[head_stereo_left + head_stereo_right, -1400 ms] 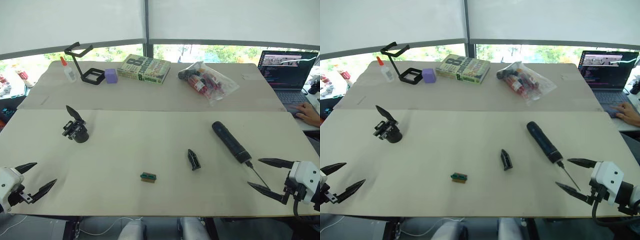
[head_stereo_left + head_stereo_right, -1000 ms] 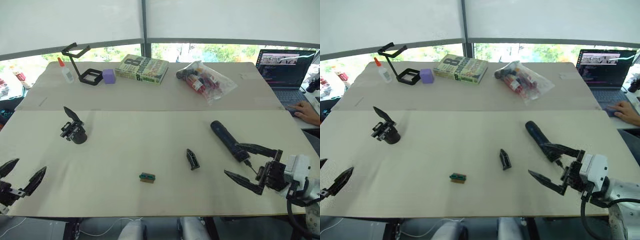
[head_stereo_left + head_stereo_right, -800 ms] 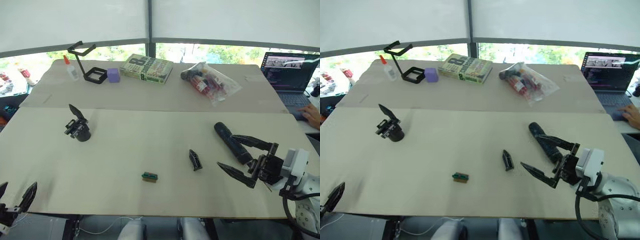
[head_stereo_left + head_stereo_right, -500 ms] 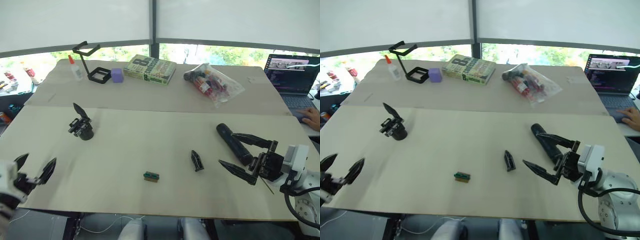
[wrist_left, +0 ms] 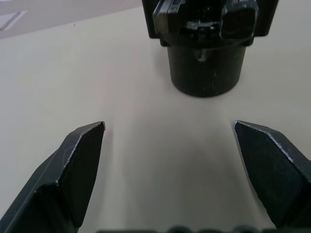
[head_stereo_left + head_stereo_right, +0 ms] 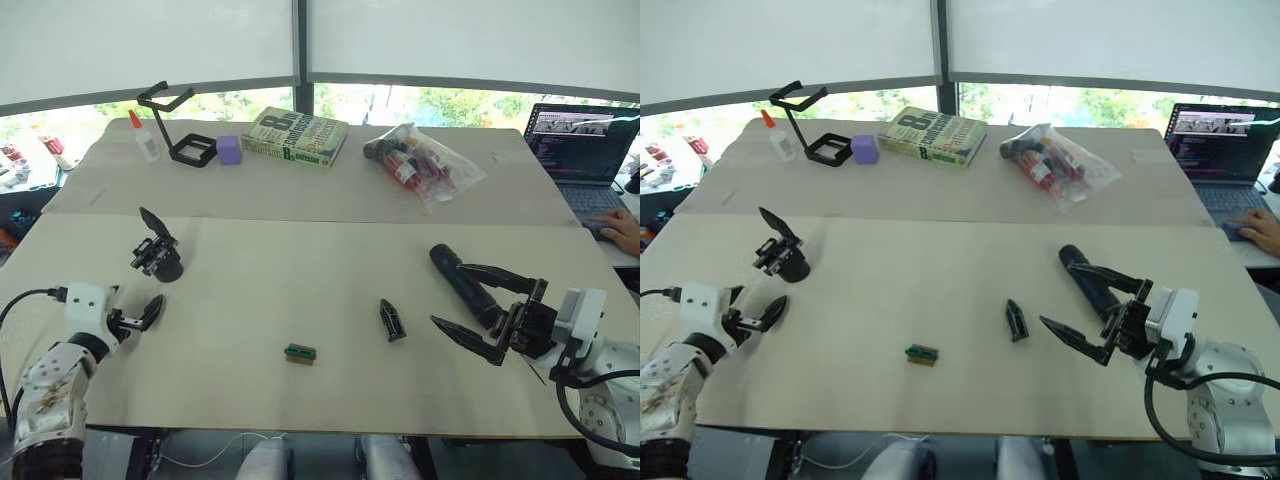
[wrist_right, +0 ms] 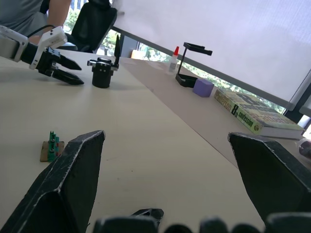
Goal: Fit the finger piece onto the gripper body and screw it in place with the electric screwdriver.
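The gripper body (image 6: pixel 157 258), a black block with a pointed finger sticking up, stands at the table's left. My left gripper (image 6: pixel 135 308) is open just in front of it, and the left wrist view shows the body (image 5: pixel 206 43) ahead between the spread fingers, apart from them. The finger piece (image 6: pixel 391 319) lies loose near the table's middle. The electric screwdriver (image 6: pixel 458 278) lies at the right. My right gripper (image 6: pixel 447 293) is open, held in the air near the screwdriver's bit end.
A small green-and-brown block (image 6: pixel 298 352) lies near the front edge. Along the back stand a glue bottle (image 6: pixel 145 137), a black wire stand (image 6: pixel 178 125), a purple cube (image 6: pixel 229 150), a book (image 6: pixel 295 136) and a bag of items (image 6: pixel 420 162). A laptop (image 6: pixel 585 140) and a person's hand (image 6: pixel 625 230) are far right.
My left gripper has come up from the front-left edge to just in front of the gripper body. My right gripper moved left from the front-right corner to hover near the screwdriver. The camera shifted slightly.
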